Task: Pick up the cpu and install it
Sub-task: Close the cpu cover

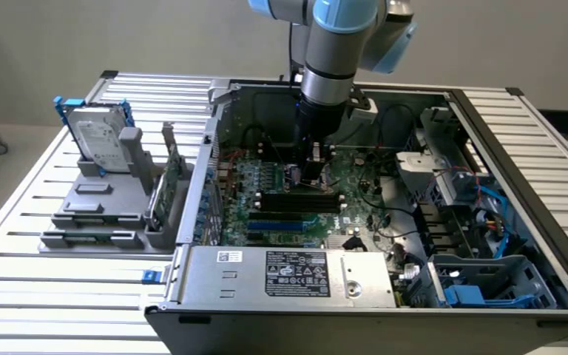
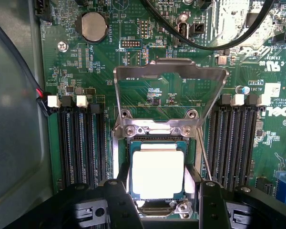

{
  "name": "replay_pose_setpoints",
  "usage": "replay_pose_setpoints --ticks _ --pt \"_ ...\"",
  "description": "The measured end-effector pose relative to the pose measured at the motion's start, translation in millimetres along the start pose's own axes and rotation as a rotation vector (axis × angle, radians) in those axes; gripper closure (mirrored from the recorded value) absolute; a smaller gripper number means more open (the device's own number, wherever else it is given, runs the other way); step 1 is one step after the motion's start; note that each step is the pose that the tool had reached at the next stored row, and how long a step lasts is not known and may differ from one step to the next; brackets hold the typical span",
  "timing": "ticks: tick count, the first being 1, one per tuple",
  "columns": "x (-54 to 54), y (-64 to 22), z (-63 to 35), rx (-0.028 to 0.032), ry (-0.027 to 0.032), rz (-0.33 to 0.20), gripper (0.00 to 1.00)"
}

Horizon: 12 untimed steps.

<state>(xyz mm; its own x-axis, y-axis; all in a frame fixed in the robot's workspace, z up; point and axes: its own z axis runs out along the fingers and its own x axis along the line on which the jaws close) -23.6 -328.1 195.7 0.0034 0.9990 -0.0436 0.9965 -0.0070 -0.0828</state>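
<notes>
claw (image 2: 159, 193) clamped on the cpu (image 2: 157, 172) sides, chip centred between fingers; socket (image 2: 115, 160) right beneath, load plate (image 2: 169, 76) up.

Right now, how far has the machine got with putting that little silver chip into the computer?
Nearly there, it seems. Done: the cpu is at the socket, whose metal cover stands flipped open. In hand: the gripper sits right over the cpu, which lies in or just above the socket; whether it is gripped I cannot tell. Left: the metal cover is not yet closed over it.
</notes>
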Motion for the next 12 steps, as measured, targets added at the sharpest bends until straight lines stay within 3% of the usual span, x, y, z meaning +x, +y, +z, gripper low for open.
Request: replay_pose_setpoints --ticks 2,3,12 --pt "0.0 0.0 0.0 0.0002 0.0 0.0 0.44" --pt "0.0 0.0 0.0 0.0002 0.0 0.0 0.38" --pt "0.1 0.1 1.3 0.0024 -0.0001 0.0 0.38"
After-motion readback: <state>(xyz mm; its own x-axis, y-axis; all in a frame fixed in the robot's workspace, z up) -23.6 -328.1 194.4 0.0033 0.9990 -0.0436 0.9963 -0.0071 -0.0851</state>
